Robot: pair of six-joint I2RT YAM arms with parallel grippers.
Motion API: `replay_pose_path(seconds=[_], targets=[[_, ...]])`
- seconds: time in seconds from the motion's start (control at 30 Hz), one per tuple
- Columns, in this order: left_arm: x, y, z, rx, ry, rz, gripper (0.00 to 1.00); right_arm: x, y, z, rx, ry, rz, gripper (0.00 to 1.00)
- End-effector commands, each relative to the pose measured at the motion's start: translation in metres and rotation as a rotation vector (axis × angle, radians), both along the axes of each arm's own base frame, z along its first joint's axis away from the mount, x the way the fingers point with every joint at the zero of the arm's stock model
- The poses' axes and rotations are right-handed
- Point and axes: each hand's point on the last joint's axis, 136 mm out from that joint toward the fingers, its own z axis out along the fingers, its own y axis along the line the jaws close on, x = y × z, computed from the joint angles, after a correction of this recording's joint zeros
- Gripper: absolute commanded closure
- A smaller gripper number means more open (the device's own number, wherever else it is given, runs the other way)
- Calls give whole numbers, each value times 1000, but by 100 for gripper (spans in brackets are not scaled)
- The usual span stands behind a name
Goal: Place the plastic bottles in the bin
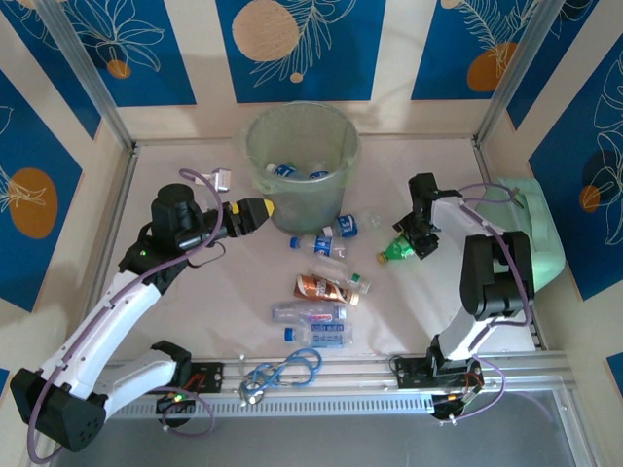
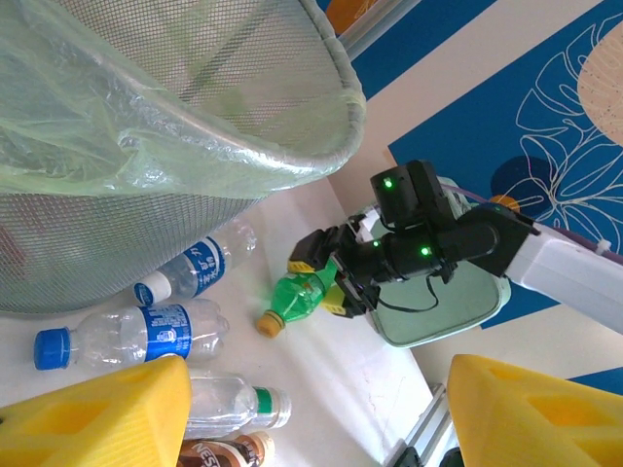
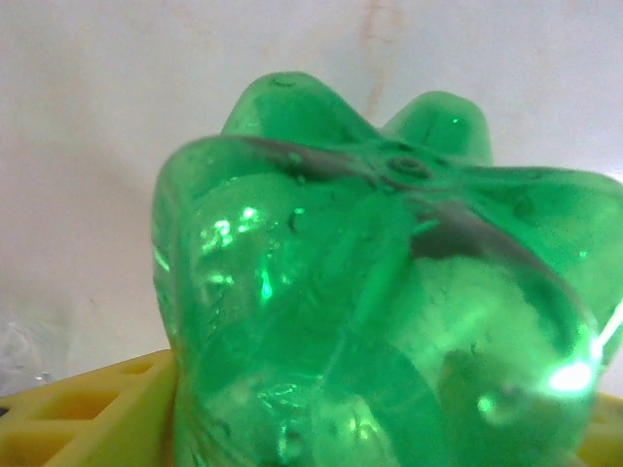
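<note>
The pale-green bin (image 1: 302, 161) stands at the back of the table with a few bottles (image 1: 285, 170) inside. My right gripper (image 1: 421, 240) is shut on a green bottle (image 1: 397, 251) to the bin's right; it grips the base, and the orange cap points toward the table. In the right wrist view the green bottle (image 3: 389, 311) sits between the yellow fingers (image 3: 88, 413). My left gripper (image 1: 255, 212) is open and empty beside the bin's left wall (image 2: 175, 117). Several bottles lie in front: blue-labelled ones (image 1: 326, 243), a brown one (image 1: 321, 287), clear ones (image 1: 311, 313).
A mint-green case (image 1: 535, 229) lies at the right edge behind the right arm. A coiled blue cable (image 1: 282, 375) rests on the front rail. The left wrist view shows the green bottle (image 2: 302, 297) and blue-labelled bottles (image 2: 146, 331) by the bin's base.
</note>
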Motion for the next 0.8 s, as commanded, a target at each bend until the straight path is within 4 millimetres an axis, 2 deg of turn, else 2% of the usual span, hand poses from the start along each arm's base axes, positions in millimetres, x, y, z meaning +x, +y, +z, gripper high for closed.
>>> replay_pose_path(seconds=[0.0,0.3,0.5,0.77], targets=[[-1,0,12,-1,-36,-9,31,-24,-18,9,-88,0,-13,34],[1,-3,10,-1,-33,-18,31,-66,-48,21,-177,-32,-142,34],[-1,-1,6,7,-30,-16,32,-99,-65,23,-198,-30,-205,33],[-1,-2,5,1,-30,-18,32,-128,-83,30,-212,-52,-250,34]])
